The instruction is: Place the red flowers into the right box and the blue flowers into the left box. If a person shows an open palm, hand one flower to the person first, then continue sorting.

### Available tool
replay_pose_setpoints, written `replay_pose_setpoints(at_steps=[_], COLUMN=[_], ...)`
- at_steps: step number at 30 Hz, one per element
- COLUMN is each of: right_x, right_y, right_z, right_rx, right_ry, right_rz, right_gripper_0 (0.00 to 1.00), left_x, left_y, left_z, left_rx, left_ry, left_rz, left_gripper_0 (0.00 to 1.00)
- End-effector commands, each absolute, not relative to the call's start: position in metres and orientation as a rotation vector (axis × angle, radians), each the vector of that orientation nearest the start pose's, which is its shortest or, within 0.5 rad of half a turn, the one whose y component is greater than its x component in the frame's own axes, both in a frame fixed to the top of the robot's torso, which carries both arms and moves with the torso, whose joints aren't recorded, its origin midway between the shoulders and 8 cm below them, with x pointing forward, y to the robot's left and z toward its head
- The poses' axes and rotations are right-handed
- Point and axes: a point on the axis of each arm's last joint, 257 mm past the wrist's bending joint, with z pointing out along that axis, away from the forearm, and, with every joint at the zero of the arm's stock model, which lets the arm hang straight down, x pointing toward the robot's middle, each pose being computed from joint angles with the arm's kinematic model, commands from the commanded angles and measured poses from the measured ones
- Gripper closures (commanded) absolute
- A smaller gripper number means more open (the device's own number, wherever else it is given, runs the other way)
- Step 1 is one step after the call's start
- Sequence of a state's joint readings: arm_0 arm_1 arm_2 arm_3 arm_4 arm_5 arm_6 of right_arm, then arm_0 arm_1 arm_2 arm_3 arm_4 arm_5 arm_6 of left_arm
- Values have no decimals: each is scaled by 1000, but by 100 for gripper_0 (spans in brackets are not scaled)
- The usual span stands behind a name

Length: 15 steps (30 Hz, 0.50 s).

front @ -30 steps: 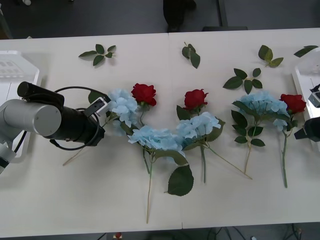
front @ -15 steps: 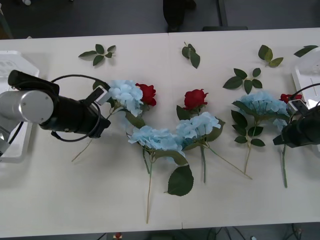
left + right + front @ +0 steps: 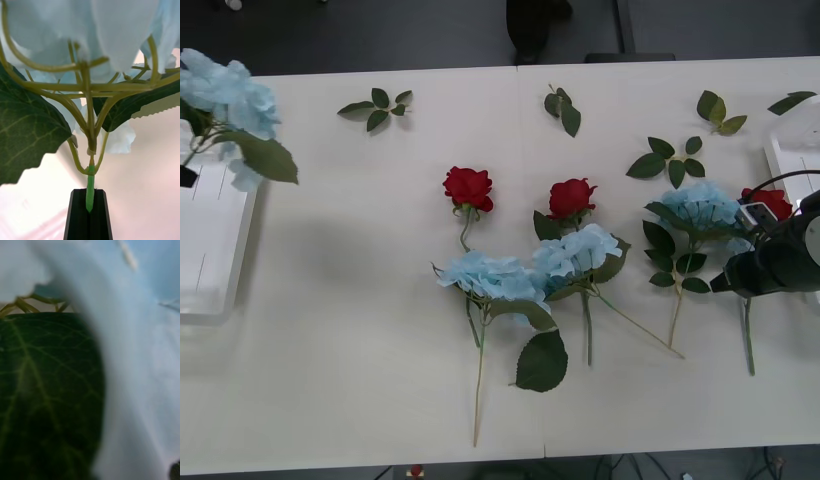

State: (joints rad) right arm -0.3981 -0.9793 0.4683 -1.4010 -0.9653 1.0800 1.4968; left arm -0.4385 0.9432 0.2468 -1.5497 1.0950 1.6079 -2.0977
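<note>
White tabletop (image 3: 350,330) fills the front view, with a dark floor beyond its far edge. At far left a blue flower (image 3: 225,95) hangs above the left box (image 3: 210,250). Two red flowers (image 3: 468,187) lie mid-table just beyond two more blue flowers (image 3: 490,275), and loose leaf sprigs (image 3: 377,107) lie along the far side. At right, the right claw (image 3: 736,279) sits low beside a fourth blue head and a red flower (image 3: 770,203), near the right box (image 3: 785,165); whether it is open or closed I cannot tell.

From the right wrist, a dark green leaf (image 3: 45,390) and pale blue petals crowd close.

From the left wrist, the left claw (image 3: 89,213) is closed on the blue flower's green stem (image 3: 90,193).
</note>
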Motion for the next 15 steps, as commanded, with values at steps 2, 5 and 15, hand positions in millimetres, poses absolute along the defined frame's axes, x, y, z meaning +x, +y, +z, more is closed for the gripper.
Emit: replay_pose_setpoints(at_steps=[2,5,15], right_x=[470,471,472], right_y=[-378,-378,-377], right_z=[-338,-337,-337], right_rx=[-226,-230,-216], right_ry=[2734,2732,2732], right_rz=[-15,-23,-17], right_gripper_0=[4,13,67], left_x=[468,464,457], left_y=[509,547,638], left_z=[-89,-91,-105], left_rx=[558,464,204], left_ry=[2523,2559,2577], left_rz=[291,373,598], left_gripper_0=[100,100,100])
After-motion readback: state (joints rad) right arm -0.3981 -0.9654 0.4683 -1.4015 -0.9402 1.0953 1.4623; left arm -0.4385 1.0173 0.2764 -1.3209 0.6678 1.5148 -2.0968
